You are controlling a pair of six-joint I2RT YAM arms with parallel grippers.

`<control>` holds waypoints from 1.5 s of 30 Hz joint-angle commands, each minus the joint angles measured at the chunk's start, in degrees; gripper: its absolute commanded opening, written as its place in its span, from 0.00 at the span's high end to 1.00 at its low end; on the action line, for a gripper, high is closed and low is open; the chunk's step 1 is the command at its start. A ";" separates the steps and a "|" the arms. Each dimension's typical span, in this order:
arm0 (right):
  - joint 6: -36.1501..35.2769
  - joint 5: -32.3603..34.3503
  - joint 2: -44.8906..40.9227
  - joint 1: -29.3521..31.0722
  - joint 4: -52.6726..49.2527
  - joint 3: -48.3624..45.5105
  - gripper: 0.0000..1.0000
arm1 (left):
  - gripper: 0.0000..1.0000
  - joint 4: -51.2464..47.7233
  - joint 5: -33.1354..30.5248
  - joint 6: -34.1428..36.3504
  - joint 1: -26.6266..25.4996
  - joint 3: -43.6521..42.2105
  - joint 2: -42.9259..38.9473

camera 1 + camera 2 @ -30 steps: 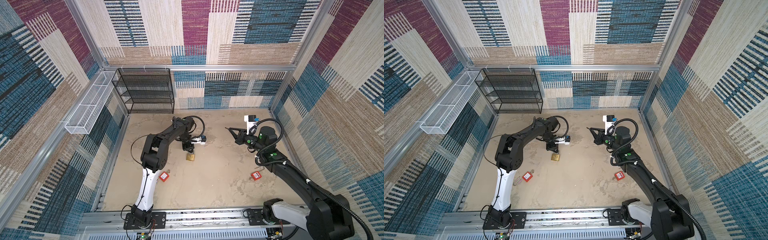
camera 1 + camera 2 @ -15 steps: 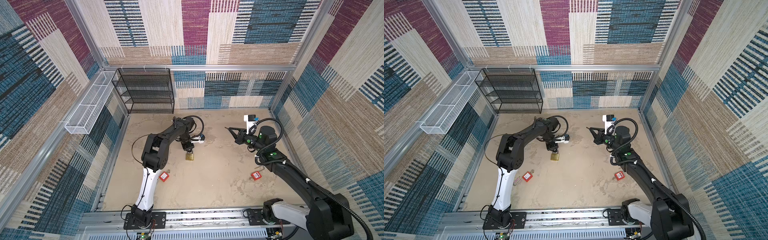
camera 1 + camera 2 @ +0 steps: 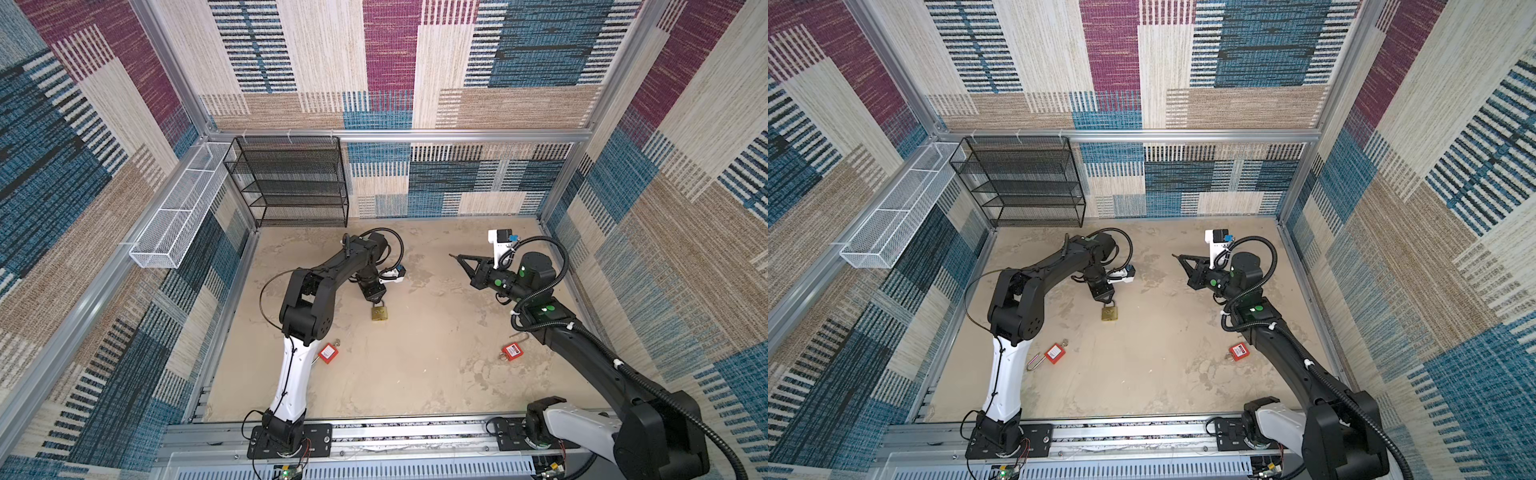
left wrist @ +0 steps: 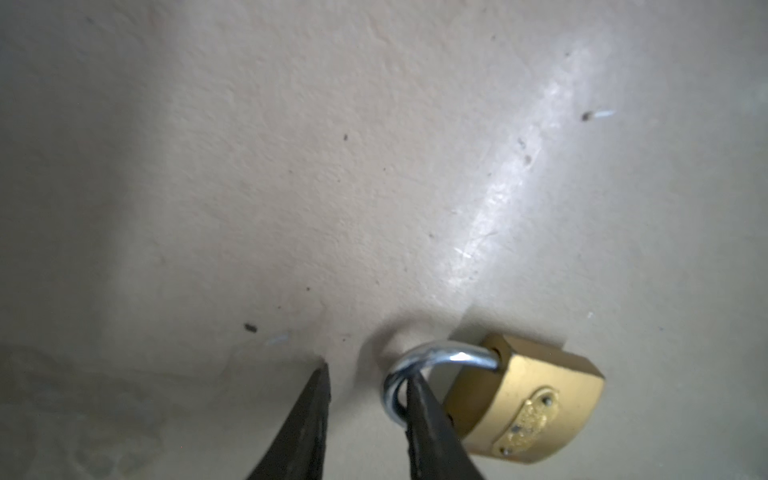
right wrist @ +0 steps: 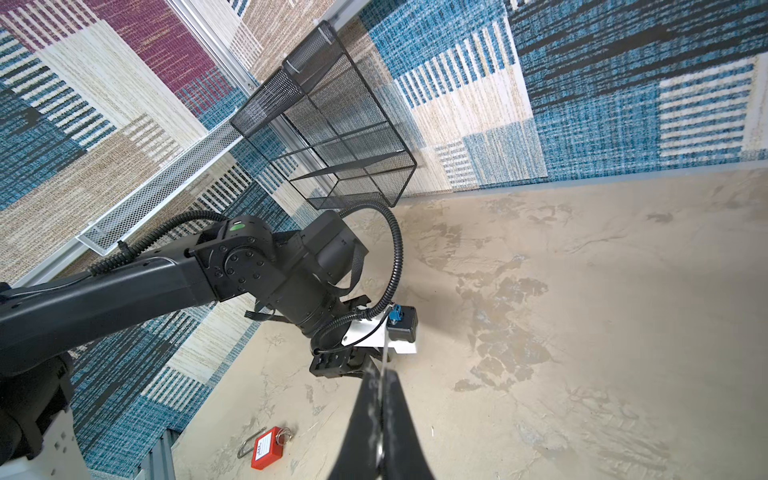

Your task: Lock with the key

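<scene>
While the left gripper holds its fingers apart, one tip inside the shackle of the brass padlock lying on the floor, it should clamp the body squarely, keyhole facing the right gripper, whose fingers pinch what looks like the key.

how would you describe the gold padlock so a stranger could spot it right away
Start at the black mesh shelf against the back wall and come forward across the sandy floor to the tips of the left gripper. The padlock lies right at them. It is the only brass one, with a silver shackle; the other two padlocks are red.
</scene>
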 commanded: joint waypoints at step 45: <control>-0.10 -0.27 0.20 0.00 0.49 -0.09 1.00 | 0.63 4.01 0.88 -0.62 -0.34 -2.27 -1.88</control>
